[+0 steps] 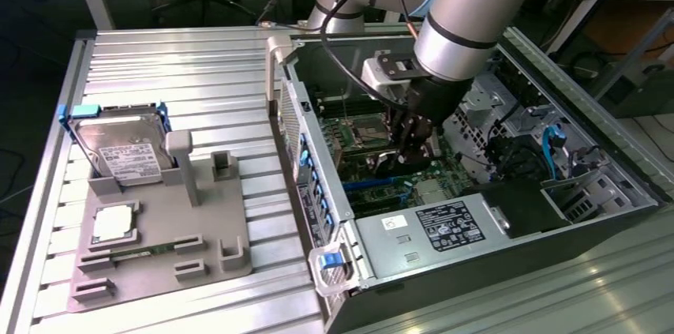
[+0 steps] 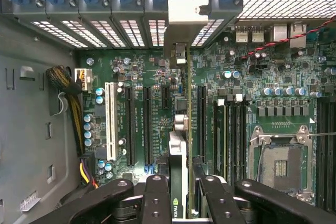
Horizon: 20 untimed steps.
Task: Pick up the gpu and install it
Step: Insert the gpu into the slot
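Here the jaws are closed on the gpu [image 2: 177,182], gripping the thin card edge-on between the two black fingers [image 2: 155,198], with its silver end bracket [image 2: 187,11] reaching toward the perforated rear wall of the computer case [image 1: 589,215]. The gripper [image 1: 409,144] hangs inside the open case, just above the motherboard [image 2: 142,66]. In the wrist view the card stands upright over the row of long black expansion slots [image 2: 148,124], apparently in line with one between the white slot [image 2: 110,121] and the memory slots [image 2: 231,129]; whether its lower edge already touches the slot cannot be told. The step in hand is judged to be insertion: the pick-up is done, the seating is not yet shown complete. The next move would call for keeping the card square to the slot, the bracket matched to its rear opening, and pressure straight down. On the desk [image 1: 158,58] beside the case, at the exterior view's left, a grey fixture tray [image 1: 221,231] carries a hard drive [image 1: 121,148], well apart from the work.
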Each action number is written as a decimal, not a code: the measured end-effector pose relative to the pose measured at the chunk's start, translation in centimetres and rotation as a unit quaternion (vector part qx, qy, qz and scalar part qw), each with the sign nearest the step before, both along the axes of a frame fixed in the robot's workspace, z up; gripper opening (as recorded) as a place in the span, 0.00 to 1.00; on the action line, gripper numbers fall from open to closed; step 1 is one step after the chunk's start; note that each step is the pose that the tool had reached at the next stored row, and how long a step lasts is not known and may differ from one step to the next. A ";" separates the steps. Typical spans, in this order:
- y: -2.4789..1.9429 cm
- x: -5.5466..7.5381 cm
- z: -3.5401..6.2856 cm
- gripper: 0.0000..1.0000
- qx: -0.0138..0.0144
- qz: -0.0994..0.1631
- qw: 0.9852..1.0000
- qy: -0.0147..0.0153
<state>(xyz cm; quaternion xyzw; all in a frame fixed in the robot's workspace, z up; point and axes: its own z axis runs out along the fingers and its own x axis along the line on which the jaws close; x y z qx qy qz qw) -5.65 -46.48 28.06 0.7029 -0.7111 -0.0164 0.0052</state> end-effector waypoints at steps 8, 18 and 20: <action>0.50 -1.9 -1.87 0.27 0.000 -0.001 1.000 -0.003; 0.49 -2.0 -3.39 0.27 0.000 -0.002 1.000 0.000; 0.49 -2.0 -3.78 0.27 0.000 -0.002 1.000 0.001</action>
